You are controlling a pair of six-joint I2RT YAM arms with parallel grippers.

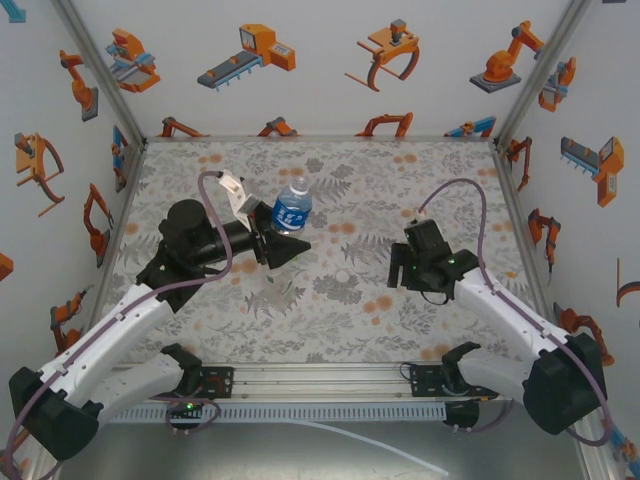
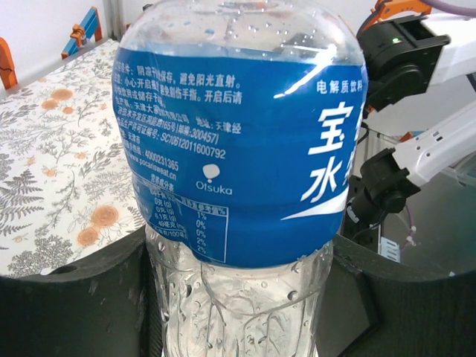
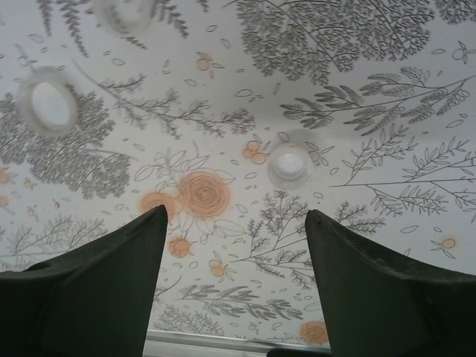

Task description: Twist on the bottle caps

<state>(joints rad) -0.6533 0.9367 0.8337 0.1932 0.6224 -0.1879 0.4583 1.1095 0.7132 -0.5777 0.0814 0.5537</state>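
Top view: the left gripper [image 1: 283, 240] clamps the blue-label bottle [image 1: 292, 208] upright, left of centre. The right gripper [image 1: 408, 272] points down at the table [image 1: 340, 170], well apart from it, with open room around both.

Left wrist view: the bottle's clear plastic is thin and wet, so probably light, slippery and easily dented. The grip sits below the label.

Right wrist view: the jaws stand apart and empty, just below a whitish spot [image 3: 288, 163] right of centre. Another spot shows at left. Both look like glare on the table top, nothing to pinch.

The black left gripper [image 1: 278, 243] clasps the lower end of a small clear plastic bottle with a blue label [image 1: 292, 208] over the floral-patterned grey and orange table [image 1: 340, 305]; the black right gripper [image 1: 405, 272] points down at the table, well apart from it
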